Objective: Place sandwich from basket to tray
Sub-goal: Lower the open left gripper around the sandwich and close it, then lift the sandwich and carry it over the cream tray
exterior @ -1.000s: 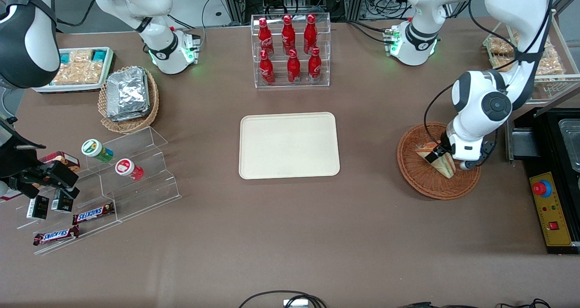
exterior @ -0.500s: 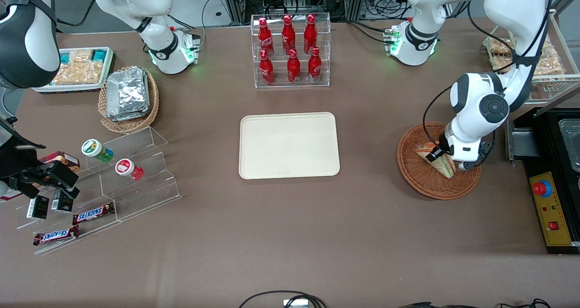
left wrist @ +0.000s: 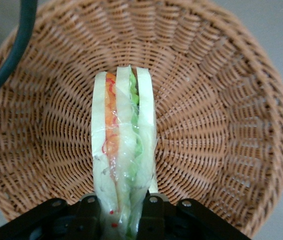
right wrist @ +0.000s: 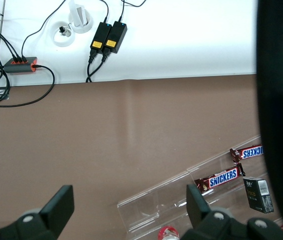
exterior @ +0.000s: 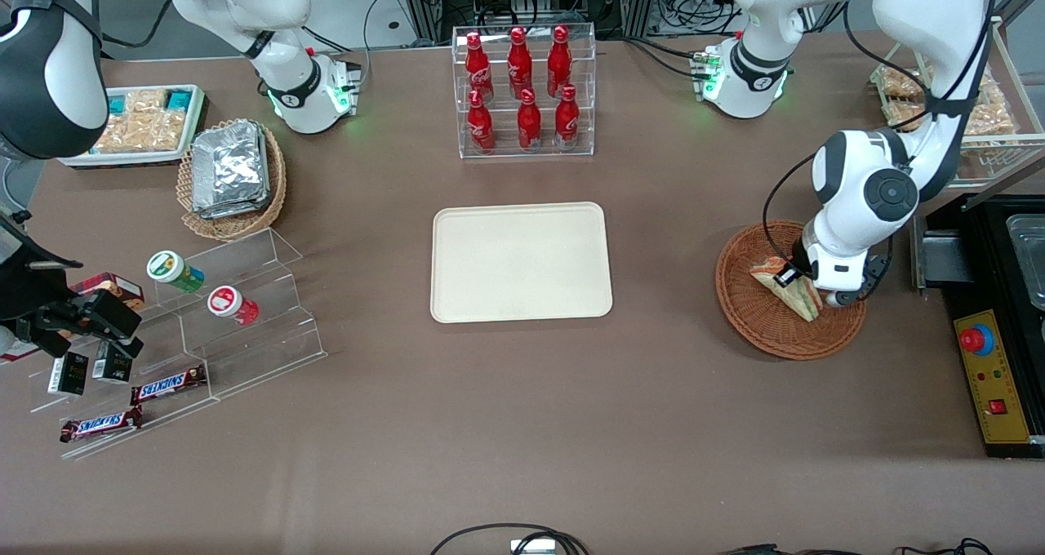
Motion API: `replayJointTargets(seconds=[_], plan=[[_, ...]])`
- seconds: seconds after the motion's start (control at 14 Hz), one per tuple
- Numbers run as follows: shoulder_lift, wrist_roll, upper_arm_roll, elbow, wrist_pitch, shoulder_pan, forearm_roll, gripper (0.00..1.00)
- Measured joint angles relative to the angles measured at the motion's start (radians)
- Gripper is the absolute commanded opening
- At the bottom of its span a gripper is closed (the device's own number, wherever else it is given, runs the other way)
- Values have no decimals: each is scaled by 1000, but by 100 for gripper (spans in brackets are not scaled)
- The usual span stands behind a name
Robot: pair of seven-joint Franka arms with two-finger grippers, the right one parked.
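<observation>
Stage: grasp made, lift not yet evident; in my judgement the task is in its early part.
Hand: the hand (exterior: 790, 279) is low inside the basket (exterior: 755, 318), near the basket's middle in the front view, its two fingers (left wrist: 92, 212) closed against the flat bread faces of the sandwich (left wrist: 124, 155), one on each side.
Sandwich: a wrapped wedge standing on edge in the basket, filling layers facing the wrist camera; in the front view its point (exterior: 804, 302) reaches toward 5 o'clock from the hand. Whether its lower edge touches the weave or is just clear of it, I cannot tell.
Basket: holds nothing else that shows; it sits on the tabletop (exterior: 522, 424) toward the working arm's end.
Tray: the tray (exterior: 521, 263) lies bare at the middle of the tabletop, well apart from the basket, at about 9 o'clock from it in the front view.
Done: reach and closing on the sandwich.
Left: raise it over the basket rim, carry it to the tray, set it down, release.
</observation>
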Motion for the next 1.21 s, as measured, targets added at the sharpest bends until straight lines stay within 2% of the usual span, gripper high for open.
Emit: replayJointTargets(seconds=[0.29,0.43,1.0,1.21], plan=[[-92,69,-57,95,-219,-7,4,0],[-112,73,-118,155,-301,-10,3,0],[-92,67,-377,233,-315,-18,-11,0],[-53,66,-489,257,-313,-29,16,0]])
